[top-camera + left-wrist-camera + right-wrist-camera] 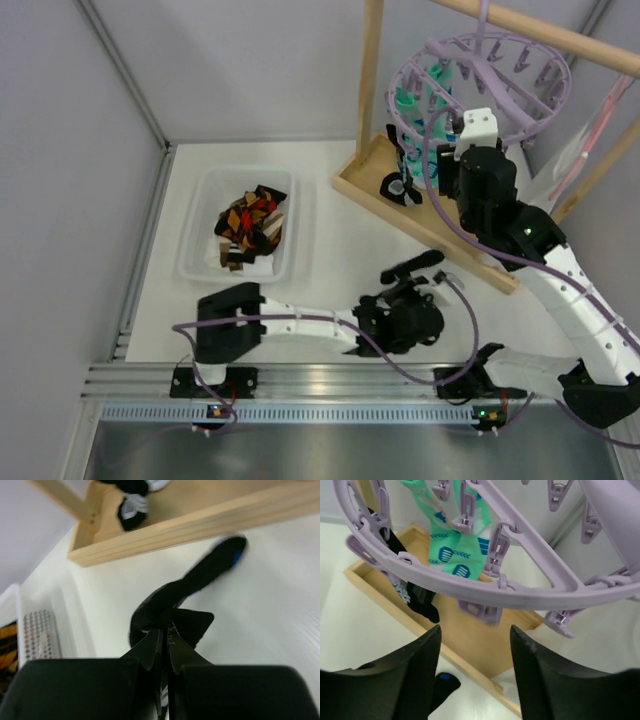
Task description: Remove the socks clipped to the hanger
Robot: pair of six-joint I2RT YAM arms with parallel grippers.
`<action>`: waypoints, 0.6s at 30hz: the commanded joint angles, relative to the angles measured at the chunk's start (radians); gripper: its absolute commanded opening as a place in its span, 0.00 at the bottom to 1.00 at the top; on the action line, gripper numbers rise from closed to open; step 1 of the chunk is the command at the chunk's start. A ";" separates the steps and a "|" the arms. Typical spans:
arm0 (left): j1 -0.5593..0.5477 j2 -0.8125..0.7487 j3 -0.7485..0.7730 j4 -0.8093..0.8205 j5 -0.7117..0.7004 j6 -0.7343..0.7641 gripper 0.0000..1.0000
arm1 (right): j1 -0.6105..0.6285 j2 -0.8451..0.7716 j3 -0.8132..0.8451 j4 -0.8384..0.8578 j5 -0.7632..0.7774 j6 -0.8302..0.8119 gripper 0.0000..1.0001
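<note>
Socks hang from the lavender hanger [480,85], which hooks on the top rail of the wooden rack [370,80] at the far right of the white bench [340,250]. Left of the rack sits a clear bin [200,250] with a heap of argyle socks [250,220] in it.

Under the ring, the right wrist view shows mint socks [460,550] pegged side by side. A black striped sock [417,597] dangles next to them, down toward the rack's tray base.

The left pincer [162,635] is low over the bench, between the rack base and the bin. It is clamped tight on a loose black sock [200,577] whose blue-tipped toe points toward the rack. The right pincer [475,630] is raised just below the ring with its fingers spread wide and nothing between them.

From where I stand, one sock is off its peg and on its way to the bin, and the right arm is lined up for the next. The left arm needs to swing left over the bin and let go. The right pincer needs to close on cloth just under a peg, not on the plastic, and pull down. The ring looks likely to sway if tugged sideways.
</note>
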 commanded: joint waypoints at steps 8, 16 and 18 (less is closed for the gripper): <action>0.197 -0.571 -0.214 -0.323 -0.082 -0.345 0.00 | -0.018 -0.228 -0.085 0.002 -0.216 0.153 0.99; 0.429 -0.792 -0.124 -0.502 -0.092 -0.356 0.00 | -0.018 -0.332 -0.158 -0.014 -0.239 0.185 1.00; 0.563 -0.794 -0.084 -0.571 -0.051 -0.384 0.00 | -0.019 -0.364 -0.193 -0.002 -0.243 0.194 0.99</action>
